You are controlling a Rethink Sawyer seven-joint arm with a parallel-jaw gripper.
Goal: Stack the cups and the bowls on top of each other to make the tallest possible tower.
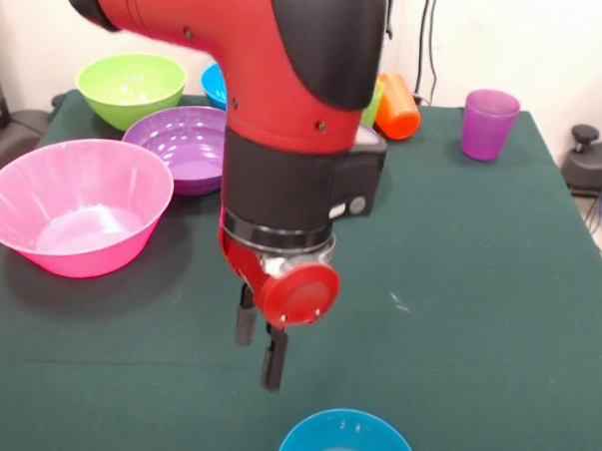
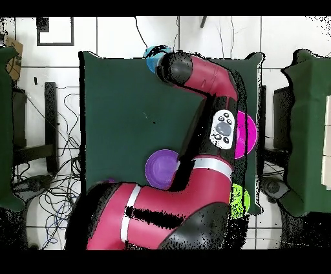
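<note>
A rectangular table covered in dark green cloth [image 1: 498,294] is seen in the middle of the room. Behind it, a plain white wall [image 1: 529,46] is shown, with black cables [image 1: 427,41] hung down along it. In the overhead view, a floor of large white tiles [image 2: 116,35] is laid around the table, and loose black cables [image 2: 58,129] are scattered across it on one side.

Glossy plastic pink bowl [image 1: 77,216], matt green cloth table [image 1: 478,293].
</note>
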